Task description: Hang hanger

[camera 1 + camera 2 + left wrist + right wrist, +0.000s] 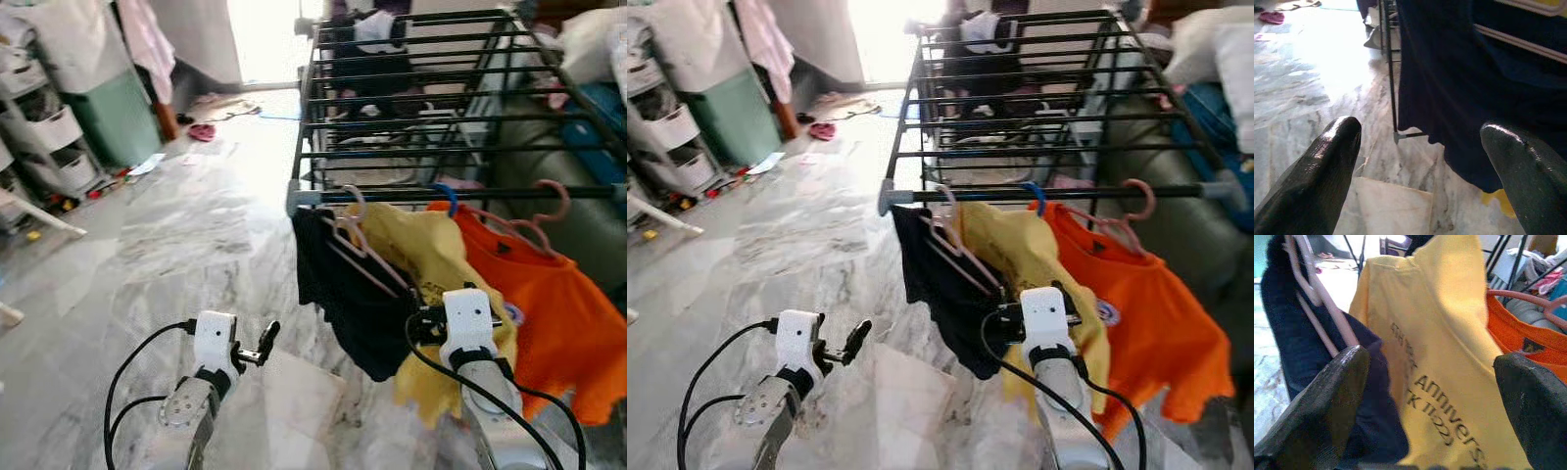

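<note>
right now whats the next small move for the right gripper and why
Probably ease the right gripper back from the yellow shirt. Its fingers stand open around nothing, and the shirt already hangs from the rack's front bar between the dark garment and the orange shirt.

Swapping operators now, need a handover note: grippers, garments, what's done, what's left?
Left gripper: open, empty, low over the marble floor, left of the rack.
Right gripper: open, empty, facing the yellow shirt.
Black garment, yellow shirt and orange shirt all hang on the drying rack front rail.
Pink hanger sits hooked on the rail.
Left: confirm hangers seated; nothing held.
</note>
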